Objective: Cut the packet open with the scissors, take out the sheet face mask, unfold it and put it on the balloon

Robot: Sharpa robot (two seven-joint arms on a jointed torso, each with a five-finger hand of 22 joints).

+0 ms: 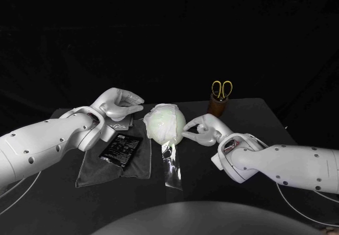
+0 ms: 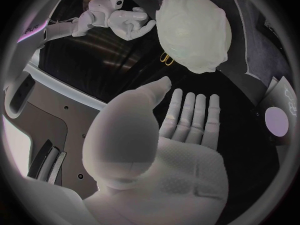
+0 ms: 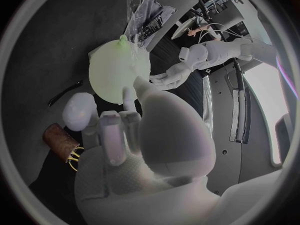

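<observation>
White left hand [image 2: 172, 145] flat, empty; right hand [image 1: 202, 130] beside balloon [image 1: 164, 122].

Hands two: left hand [image 1: 116, 104], right hand [image 1: 203, 131]; one balloon [image 1: 164, 122]; one packet [image 1: 121, 149]; one scissors [image 1: 222, 89]; one cloth [image 1: 92, 171].

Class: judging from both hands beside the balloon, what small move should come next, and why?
Probably the right hand should press the sheet mask smoother onto the balloon: the mask already drapes it, those fingers reach its side, and the left hand hovers open.
</observation>
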